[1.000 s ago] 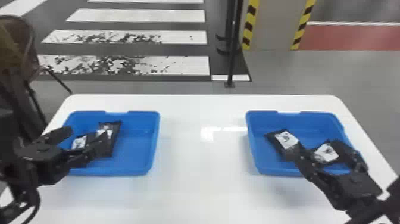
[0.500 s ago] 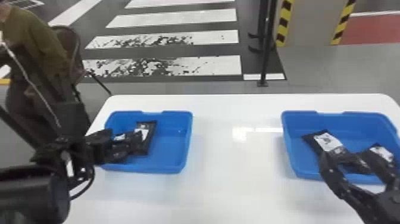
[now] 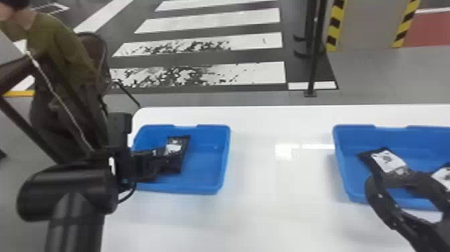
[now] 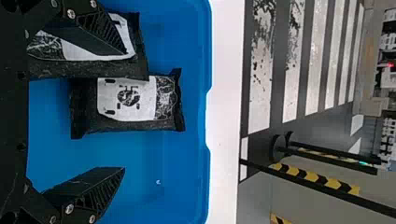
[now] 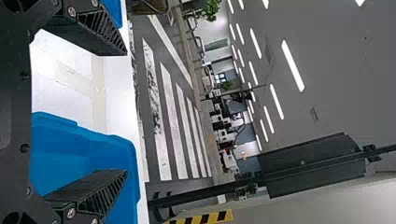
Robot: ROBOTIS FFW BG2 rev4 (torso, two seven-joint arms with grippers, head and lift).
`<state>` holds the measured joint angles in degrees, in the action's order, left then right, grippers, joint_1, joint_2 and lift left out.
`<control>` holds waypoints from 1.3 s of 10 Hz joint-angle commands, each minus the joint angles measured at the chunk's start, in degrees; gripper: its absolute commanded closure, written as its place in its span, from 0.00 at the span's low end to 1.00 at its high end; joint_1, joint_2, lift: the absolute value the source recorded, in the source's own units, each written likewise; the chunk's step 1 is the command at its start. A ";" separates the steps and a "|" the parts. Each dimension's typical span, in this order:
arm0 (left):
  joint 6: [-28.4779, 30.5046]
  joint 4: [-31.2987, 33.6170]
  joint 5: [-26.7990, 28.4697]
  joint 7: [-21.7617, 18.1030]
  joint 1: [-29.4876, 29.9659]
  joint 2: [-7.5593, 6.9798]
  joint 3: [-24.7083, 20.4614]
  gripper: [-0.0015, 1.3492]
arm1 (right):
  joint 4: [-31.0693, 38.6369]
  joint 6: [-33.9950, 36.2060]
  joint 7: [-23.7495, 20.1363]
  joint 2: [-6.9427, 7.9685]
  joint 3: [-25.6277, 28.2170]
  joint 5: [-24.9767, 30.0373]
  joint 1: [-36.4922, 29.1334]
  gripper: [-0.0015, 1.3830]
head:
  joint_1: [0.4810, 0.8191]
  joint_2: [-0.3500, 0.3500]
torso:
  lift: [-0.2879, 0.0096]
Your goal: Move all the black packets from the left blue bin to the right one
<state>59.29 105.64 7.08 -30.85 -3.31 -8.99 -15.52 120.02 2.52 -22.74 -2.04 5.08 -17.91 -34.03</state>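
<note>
We have our left gripper [image 3: 160, 164] over the left blue bin [image 3: 206, 187], beside a black packet [image 3: 177, 159] with a white label. Our right gripper [image 3: 390, 179] is over the near side of the right blue bin [image 3: 345, 167], partly covering two white-labelled black packets [image 3: 388, 161]. Both bins sit well apart on our white counter [image 3: 254, 214]. Beyond it, we see a black pole [image 3: 314, 63] and white crosswalk stripes [image 3: 214, 16] on the floor.
</note>
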 commanded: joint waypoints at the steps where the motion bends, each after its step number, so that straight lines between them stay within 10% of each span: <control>1: 0.19 -5.03 0.12 0.00 -3.02 -0.59 2.26 0.12 | -0.14 0.99 -0.03 0.02 -0.17 -0.37 0.00 0.09 | 0.63 0.78 | 0.50; 8: -2.06 -24.58 -5.48 -0.44 -12.45 -1.82 7.18 0.17 | -2.11 2.54 -0.82 0.02 -1.31 -1.52 1.27 0.09 | 0.63 0.73 | 0.50; 12: -6.14 -24.72 -3.53 -0.97 -12.02 -1.74 7.98 0.88 | -2.53 2.96 -1.08 -0.07 -1.31 -2.89 0.84 0.10 | 0.63 0.69 | 0.50; 13: -7.82 -24.43 -3.19 -1.67 -11.46 -1.74 8.09 0.88 | -2.39 2.96 -1.08 -0.25 -1.31 -3.12 0.70 0.10 | 0.63 0.70 | 0.50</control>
<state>52.63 81.07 3.60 -32.39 -15.12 -10.76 -7.50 117.56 5.48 -23.83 -2.21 3.77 -20.82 -33.18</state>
